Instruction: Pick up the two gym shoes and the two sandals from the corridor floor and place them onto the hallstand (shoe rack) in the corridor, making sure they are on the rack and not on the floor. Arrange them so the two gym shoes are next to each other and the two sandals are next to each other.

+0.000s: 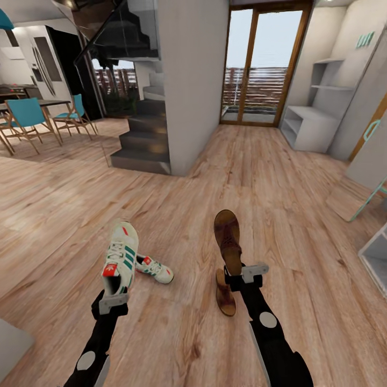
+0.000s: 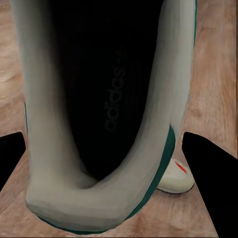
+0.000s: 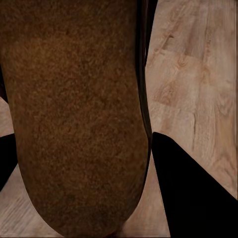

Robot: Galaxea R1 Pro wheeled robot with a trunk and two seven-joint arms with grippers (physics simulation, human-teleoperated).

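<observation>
Both arms extended forward, low — left gripper [image 1: 114,299] clamped on a gym shoe [image 1: 121,258], right gripper [image 1: 244,275] clamped on a sandal [image 1: 228,240].

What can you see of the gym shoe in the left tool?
The held gym shoe is cream-white with green side stripes, white laces and a red-orange tongue label. The left tool grips its heel end, toe pointing away, lifted off the corridor floor. The left wrist view looks into its dark opening with printed insole.

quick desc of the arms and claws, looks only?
Both arms are glossy black, segmented, each with a pale grey round disc on the forearm. A light grey bracket sits across each wrist. The left claw and right claw have black fingers, wedge-shaped in the wrist views.
</observation>
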